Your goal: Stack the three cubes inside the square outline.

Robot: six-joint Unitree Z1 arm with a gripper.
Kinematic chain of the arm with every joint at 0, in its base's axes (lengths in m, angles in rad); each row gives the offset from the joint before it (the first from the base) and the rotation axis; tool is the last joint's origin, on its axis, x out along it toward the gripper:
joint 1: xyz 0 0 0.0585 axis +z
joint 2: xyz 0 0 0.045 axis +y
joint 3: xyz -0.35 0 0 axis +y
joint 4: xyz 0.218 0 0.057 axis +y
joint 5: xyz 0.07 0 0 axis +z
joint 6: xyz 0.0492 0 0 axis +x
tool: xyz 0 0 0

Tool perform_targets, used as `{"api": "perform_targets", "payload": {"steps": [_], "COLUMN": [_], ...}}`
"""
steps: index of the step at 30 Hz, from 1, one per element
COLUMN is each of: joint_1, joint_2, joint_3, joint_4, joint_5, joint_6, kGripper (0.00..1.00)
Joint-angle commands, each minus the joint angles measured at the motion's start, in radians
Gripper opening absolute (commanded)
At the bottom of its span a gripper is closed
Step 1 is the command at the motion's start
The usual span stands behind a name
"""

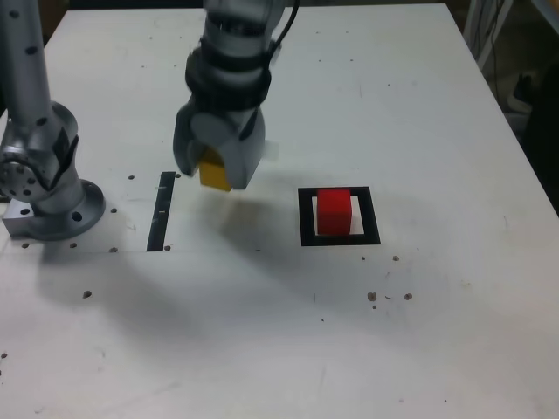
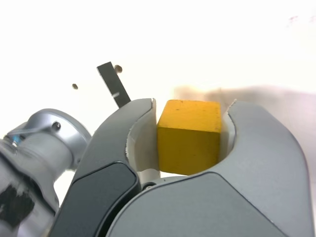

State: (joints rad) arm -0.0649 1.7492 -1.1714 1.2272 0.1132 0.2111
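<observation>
My gripper (image 1: 215, 171) is shut on the yellow cube (image 1: 214, 172), near the middle of the white table in the exterior view. The wrist view shows the yellow cube (image 2: 189, 137) squeezed between the two grey jaws. A red cube (image 1: 333, 211) stands inside the black square outline (image 1: 340, 237), to the exterior view's right of my gripper and apart from it. The green cube is out of view.
A straight black strip (image 1: 161, 211) lies on the table to the exterior view's left of my gripper, also seen as the strip (image 2: 113, 90) in the wrist view. The arm's grey base (image 1: 48, 188) stands at the exterior view's left edge. Small dark specks dot the table (image 1: 262, 349).
</observation>
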Motion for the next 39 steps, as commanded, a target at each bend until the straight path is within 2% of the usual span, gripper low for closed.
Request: {"api": "perform_targets", "payload": {"steps": [1,6,10,14,19,28,39], "joint_1": [-0.011,-0.023,-0.027,-0.045,-0.081,-0.092,-0.092], "joint_2": [-0.021,0.011,0.096,0.178,0.264,0.302,0.32], "joint_3": [-0.129,-0.349,-0.48,-0.569,-0.656,-0.687,-0.631], "joint_4": [0.115,0.216,0.261,0.279,0.283,0.266,0.222], "joint_5": [0.006,0.005,-0.025,-0.055,-0.063,-0.04,-0.089], "joint_6": [-0.04,-0.109,-0.132,-0.162,-0.217,-0.348,-0.385], "kGripper": [0.17,0.17,0.17,0.17,0.17,0.17,0.18]}}
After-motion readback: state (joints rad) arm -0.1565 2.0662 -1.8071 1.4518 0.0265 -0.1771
